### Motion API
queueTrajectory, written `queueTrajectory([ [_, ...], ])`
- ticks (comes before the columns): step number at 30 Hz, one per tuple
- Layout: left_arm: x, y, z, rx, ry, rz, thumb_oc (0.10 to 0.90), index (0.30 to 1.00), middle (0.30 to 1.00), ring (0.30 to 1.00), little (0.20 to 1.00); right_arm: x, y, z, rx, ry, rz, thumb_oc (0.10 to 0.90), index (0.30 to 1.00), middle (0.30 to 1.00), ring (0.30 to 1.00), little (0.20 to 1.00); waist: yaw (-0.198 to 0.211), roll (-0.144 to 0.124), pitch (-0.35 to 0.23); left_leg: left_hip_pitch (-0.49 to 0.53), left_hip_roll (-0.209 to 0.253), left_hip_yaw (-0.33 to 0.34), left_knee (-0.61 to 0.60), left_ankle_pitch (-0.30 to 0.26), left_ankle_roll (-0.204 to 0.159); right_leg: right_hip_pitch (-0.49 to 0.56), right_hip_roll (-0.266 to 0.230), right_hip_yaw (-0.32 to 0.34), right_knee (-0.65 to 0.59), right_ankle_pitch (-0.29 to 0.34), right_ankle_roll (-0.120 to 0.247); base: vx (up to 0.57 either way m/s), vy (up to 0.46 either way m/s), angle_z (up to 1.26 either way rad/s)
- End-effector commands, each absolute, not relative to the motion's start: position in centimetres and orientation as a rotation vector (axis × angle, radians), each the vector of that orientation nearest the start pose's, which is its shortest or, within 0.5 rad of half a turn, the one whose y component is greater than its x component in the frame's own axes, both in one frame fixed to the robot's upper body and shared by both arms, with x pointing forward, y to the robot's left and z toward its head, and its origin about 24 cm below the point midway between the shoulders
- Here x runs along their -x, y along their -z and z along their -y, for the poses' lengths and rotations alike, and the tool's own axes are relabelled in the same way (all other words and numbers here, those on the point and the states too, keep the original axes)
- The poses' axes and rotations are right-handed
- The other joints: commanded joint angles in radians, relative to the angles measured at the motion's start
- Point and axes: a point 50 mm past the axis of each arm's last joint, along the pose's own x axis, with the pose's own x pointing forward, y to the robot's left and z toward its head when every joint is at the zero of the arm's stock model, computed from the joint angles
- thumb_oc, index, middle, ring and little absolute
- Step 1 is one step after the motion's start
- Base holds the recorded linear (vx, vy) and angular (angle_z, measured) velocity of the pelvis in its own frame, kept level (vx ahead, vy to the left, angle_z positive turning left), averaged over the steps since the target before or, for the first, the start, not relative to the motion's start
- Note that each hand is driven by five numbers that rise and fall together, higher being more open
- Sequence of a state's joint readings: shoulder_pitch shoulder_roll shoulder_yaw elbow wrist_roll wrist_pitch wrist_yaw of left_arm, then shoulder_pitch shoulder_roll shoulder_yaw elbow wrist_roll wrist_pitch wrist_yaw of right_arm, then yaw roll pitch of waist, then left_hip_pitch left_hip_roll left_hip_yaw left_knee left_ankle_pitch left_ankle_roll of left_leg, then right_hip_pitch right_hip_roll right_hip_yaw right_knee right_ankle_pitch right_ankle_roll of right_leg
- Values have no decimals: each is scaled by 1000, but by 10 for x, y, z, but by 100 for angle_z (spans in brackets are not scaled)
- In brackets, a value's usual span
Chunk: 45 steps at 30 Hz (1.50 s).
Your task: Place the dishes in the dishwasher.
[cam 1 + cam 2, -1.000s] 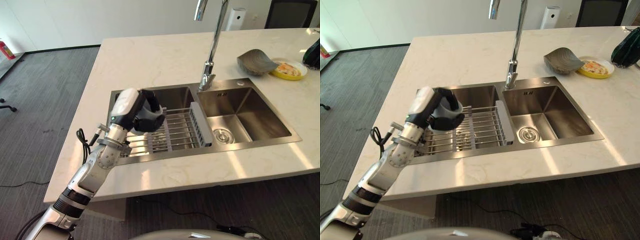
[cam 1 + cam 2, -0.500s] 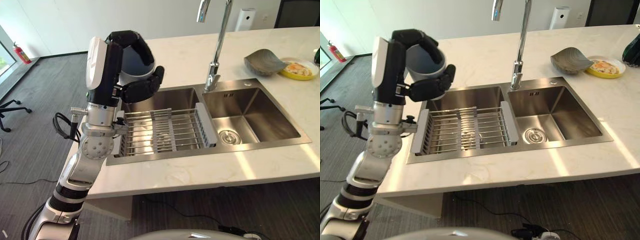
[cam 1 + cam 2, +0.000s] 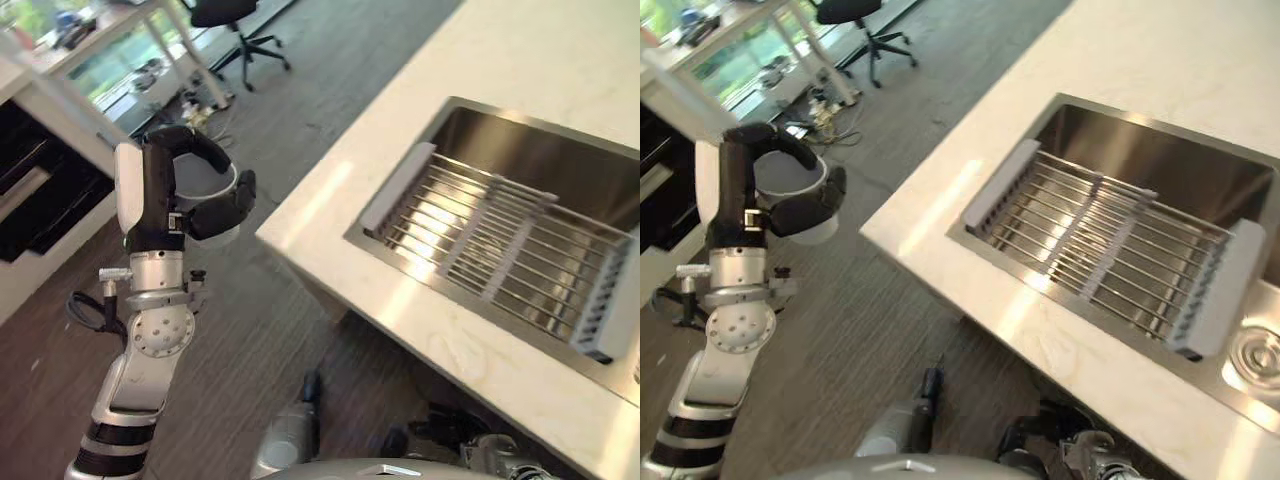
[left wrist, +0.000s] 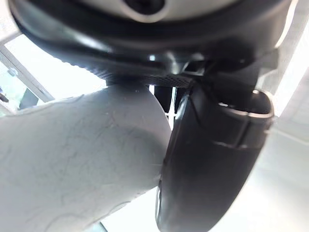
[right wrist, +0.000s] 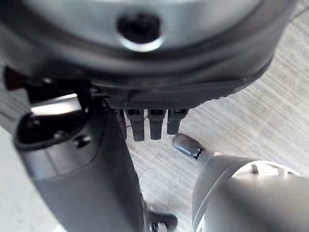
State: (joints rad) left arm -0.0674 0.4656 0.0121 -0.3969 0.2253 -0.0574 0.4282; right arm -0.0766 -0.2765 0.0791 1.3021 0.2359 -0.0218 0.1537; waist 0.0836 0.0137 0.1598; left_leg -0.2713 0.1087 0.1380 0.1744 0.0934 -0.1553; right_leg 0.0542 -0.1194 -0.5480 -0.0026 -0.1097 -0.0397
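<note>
Out over the floor (image 3: pixel 250 330), well clear of the sink rack (image 3: pixel 500 245), we see our left hand (image 3: pixel 190 195) curled round a white bowl (image 3: pixel 205 185).

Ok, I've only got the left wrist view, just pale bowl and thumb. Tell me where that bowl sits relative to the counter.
Observer: The bowl is off the counter, held over the floor beside the counter's corner.
Operator: Confirm the grip.
Observer: The left robot hand has its fingers hooked over the rim and its thumb across the bowl's outside, with the bowl's opening tipped sideways.
Operator: Give me the other arm.
Observer: The right robot hand shows in the right wrist view, above the floor, with nothing visible in it.
</note>
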Motion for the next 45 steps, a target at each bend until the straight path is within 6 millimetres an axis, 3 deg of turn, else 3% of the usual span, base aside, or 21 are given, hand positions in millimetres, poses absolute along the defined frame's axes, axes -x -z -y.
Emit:
queueTrajectory([
  [1, -218, -247, -200, -499, -439, 1063, 400, 300, 300, 300, 300, -91, 161, 235, 30, 49, -1229, 800, 900, 900, 900, 900, -30, 34, -94, 294, 165, 88, -205, 13, -49, -35, -106, 22, -85, 130, 139, -105, 128, 148],
  [2, -217, -250, -201, -498, -449, 1079, 400, 300, 300, 300, 300, -92, 162, 232, 18, 54, -1216, 800, 900, 900, 900, 900, -39, 25, -111, 337, 196, 133, -190, 2, -64, -28, -122, 7, -79, 128, 148, -185, 191, 116],
  [3, -215, -254, -199, -508, -442, 1098, 400, 300, 300, 300, 300, -88, 164, 226, 5, 51, -1224, 800, 900, 900, 900, 900, -60, 8, -131, 401, 207, 206, -198, -24, -75, -17, -153, -69, -75, 163, 160, -169, 208, 117],
  [5, -212, -255, -197, -530, -436, 1111, 400, 300, 300, 300, 300, -80, 167, 222, -7, 67, -1251, 800, 900, 900, 900, 900, -64, -5, -154, 416, 179, 234, -240, -64, -60, -9, -186, -116, -72, 203, 185, -125, 195, 144],
  [7, -210, -261, -195, -568, -439, 1146, 400, 300, 300, 300, 300, -73, 168, 220, -3, 74, -1270, 800, 900, 900, 900, 900, -66, -13, -162, 394, 190, 260, -249, -53, -54, 1, -213, -154, -70, 240, 203, -62, 222, 154],
  [9, -206, -264, -196, -596, -446, 1167, 400, 300, 300, 300, 300, -67, 170, 216, -6, 92, -1284, 800, 900, 900, 900, 900, -58, -21, -166, 374, 176, 246, -255, -79, -44, 10, -239, -180, -68, 268, 228, -76, 355, 183],
  [11, -201, -263, -197, -581, -454, 1163, 400, 300, 300, 300, 300, -68, 172, 209, -45, 136, -1273, 800, 900, 900, 900, 900, -45, -35, -164, 361, 114, 192, -259, -115, -8, 14, -275, -184, -64, 306, 250, -2, 497, 139],
  [12, -196, -258, -199, -542, -469, 1133, 400, 300, 300, 300, 300, -80, 171, 197, -284, 341, -1175, 800, 900, 900, 900, 900, -39, -48, -155, 356, 61, 157, -262, -146, 27, 23, -304, -161, -22, 324, 264, 43, 577, 95],
  [14, -192, -257, -198, -541, -471, 1137, 400, 300, 300, 300, 300, -84, 170, 195, -365, 410, -1133, 800, 900, 900, 900, 900, -32, -56, -143, 354, 36, 135, -262, -155, 48, 19, -317, -144, 31, 312, 271, 47, 345, 50],
  [15, -189, -259, -195, -544, -467, 1152, 400, 300, 300, 300, 300, -86, 169, 193, -398, 427, -1108, 800, 900, 900, 900, 900, -31, -61, -133, 352, 22, 115, -262, -164, 61, 11, -323, -113, 76, 306, 275, 137, 291, 49],
  [16, -192, -258, -186, -553, -410, 1166, 400, 300, 300, 300, 300, -99, 166, 188, -384, 398, -1068, 800, 900, 900, 900, 900, -63, -73, -106, 340, -12, 30, -262, -147, 81, -48, -251, 101, 114, 280, 250, 120, 285, 80],
  [18, -192, -259, -186, -553, -410, 1168, 400, 300, 300, 300, 300, -100, 166, 188, -386, 398, -1066, 800, 900, 900, 900, 900, -59, -76, -107, 334, -13, 34, -262, -141, 81, -60, -253, 107, 120, 279, 246, 111, 205, 101],
  [19, -200, -258, -174, -522, -350, 1172, 400, 300, 300, 300, 300, -107, 163, 189, -399, 398, -1026, 800, 900, 900, 900, 900, -107, -62, -98, 330, -35, -65, -262, -126, 96, -90, -63, 398, 145, 147, 217, 229, 335, 194],
  [20, -208, -258, -166, -525, -312, 1179, 400, 300, 300, 300, 300, -104, 164, 190, -411, 400, -1025, 800, 900, 900, 900, 900, -134, -56, -102, 319, -46, -121, -262, -115, 100, -113, 27, 510, 148, 98, 198, 304, 423, 297],
  [21, -211, -260, -160, -533, -284, 1191, 400, 300, 300, 300, 300, -100, 164, 191, -417, 405, -1029, 800, 900, 900, 900, 900, -148, -56, -105, 314, -66, -166, -262, -110, 108, -123, 73, 570, 135, 85, 180, 139, 226, 313],
  [22, -213, -262, -157, -531, -272, 1204, 400, 300, 300, 300, 300, -99, 165, 191, -424, 405, -1030, 800, 900, 900, 900, 900, -150, -61, -103, 306, -83, -196, -262, -97, 113, -134, 83, 574, 120, 101, 166, 183, 106, 282],
  [23, -213, -265, -158, -560, -273, 1228, 400, 300, 300, 300, 300, -101, 164, 191, -415, 398, -1034, 800, 900, 900, 900, 900, -123, -71, -109, 303, -103, -233, -262, -101, 111, -131, 67, 512, 58, 122, 154, 195, 19, 214],
  [28, -214, -260, -165, -507, -295, 1179, 400, 300, 300, 300, 300, -93, 168, 185, -409, 402, -1086, 800, 900, 900, 900, 900, -81, -88, -126, 301, -116, -302, -262, -99, 110, -54, 27, 416, -6, 125, 162, 109, -9, 109],
  [31, -212, -251, -169, -497, -317, 1140, 400, 300, 300, 300, 300, -92, 169, 186, -363, 388, -1118, 800, 900, 900, 900, 900, -51, -89, -144, 315, -114, -299, -262, -110, 101, -5, -3, 342, -46, 142, 171, 106, -21, 41],
  [37, -206, -249, -167, -461, -299, 1145, 400, 300, 300, 300, 300, -93, 169, 193, -305, 378, -1140, 800, 900, 900, 900, 900, -28, -84, -172, 333, -108, -340, -262, -125, 90, 56, -1, 296, -81, 110, 158, 78, -20, 5],
  [45, -205, -257, -153, -372, -210, 1184, 400, 300, 300, 300, 300, -102, 166, 193, -320, 369, -1104, 800, 900, 900, 900, 900, -54, -81, -177, 347, -104, -335, -262, -128, 97, 53, 7, 307, -33, 96, 152, 15, 4, 8],
])
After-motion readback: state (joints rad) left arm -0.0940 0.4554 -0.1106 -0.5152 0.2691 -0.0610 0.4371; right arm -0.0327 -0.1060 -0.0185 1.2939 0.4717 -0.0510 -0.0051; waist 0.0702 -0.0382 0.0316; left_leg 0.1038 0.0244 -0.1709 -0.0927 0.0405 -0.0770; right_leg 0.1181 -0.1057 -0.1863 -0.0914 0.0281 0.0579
